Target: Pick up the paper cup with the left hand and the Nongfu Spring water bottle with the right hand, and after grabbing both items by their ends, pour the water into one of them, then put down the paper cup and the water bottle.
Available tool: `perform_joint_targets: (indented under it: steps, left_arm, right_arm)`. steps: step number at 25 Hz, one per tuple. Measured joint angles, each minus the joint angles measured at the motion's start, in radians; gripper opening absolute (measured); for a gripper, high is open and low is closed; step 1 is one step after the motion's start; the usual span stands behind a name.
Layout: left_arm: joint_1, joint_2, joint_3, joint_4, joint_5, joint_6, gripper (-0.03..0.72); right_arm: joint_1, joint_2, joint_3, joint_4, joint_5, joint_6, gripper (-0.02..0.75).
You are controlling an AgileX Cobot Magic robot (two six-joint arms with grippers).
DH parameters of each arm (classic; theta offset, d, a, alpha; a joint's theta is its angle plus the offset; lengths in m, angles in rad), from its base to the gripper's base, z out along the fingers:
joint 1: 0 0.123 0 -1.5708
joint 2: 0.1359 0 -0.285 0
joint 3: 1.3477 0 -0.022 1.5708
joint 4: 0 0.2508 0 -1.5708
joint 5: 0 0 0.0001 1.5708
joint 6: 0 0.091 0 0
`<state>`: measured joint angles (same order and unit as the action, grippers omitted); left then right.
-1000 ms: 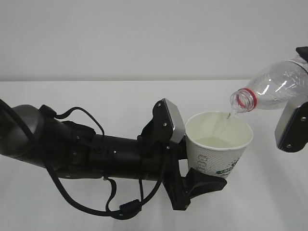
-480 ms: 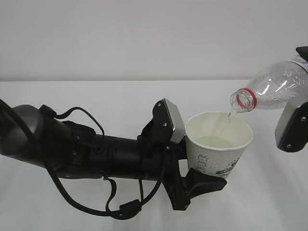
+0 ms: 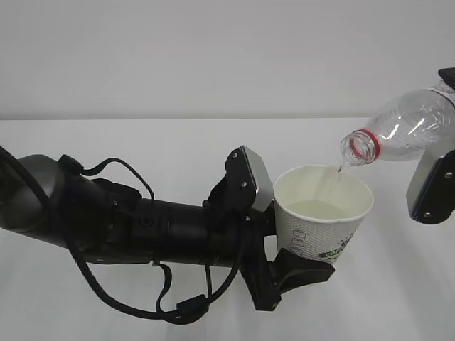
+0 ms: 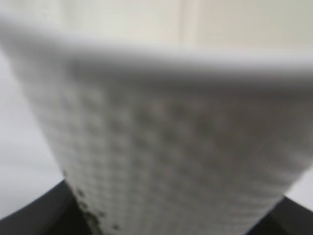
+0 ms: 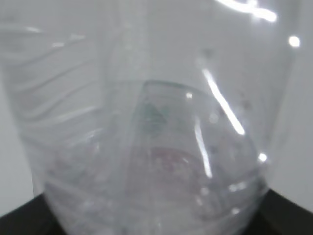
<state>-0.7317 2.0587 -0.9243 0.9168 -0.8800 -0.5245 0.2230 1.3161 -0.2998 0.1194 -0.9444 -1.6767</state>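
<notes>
Pouring is in hand: the right black gripper [image 3: 431, 188] clamps the tilted clear ribbed plastic bottle [image 3: 409, 131], trickling water [image 3: 340, 172] into the white paper cup [image 3: 321, 217] pinched by the left black gripper [image 3: 274, 238]; next, tip the bottle upright.

The Nongfu Spring water bottle [image 5: 146, 122] fills almost the whole right wrist view, very close and out of focus. Its clear plastic wall shows curved ribs on the left side and bright streaks of reflected light on the right and at the top. Through the plastic a blurred green and reddish shape is visible near the middle. At the two bottom corners, dark parts of the tool [image 5: 286, 215] touch the bottle. Behind is a pale background.
</notes>
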Motion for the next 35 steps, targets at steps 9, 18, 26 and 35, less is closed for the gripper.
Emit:
perform_joint_targets:
  steps: [9, 18, 26, 35]
  left_arm:
    - [0.0, 0.0, 0.0, 0.0, 0.0, 0.0, 0.513]
    - [0.0, 0.0, 0.0, 0.0, 0.0, 0.0, 0.513]
    - [0.0, 0.0, 0.0, 0.0, 0.0, 0.0, 0.513]
    - [0.0, 0.0, 0.0, 0.0, 0.0, 0.0, 0.513]
  right_arm:
    - [0.0, 0.0, 0.0, 0.0, 0.0, -0.005, 0.494]
    - [0.0, 0.0, 0.0, 0.002, 0.0, -0.008, 0.494]
    - [0.0, 0.0, 0.0, 0.002, 0.0, -0.012, 0.494]
    - [0.0, 0.0, 0.0, 0.002, 0.0, -0.018, 0.494]
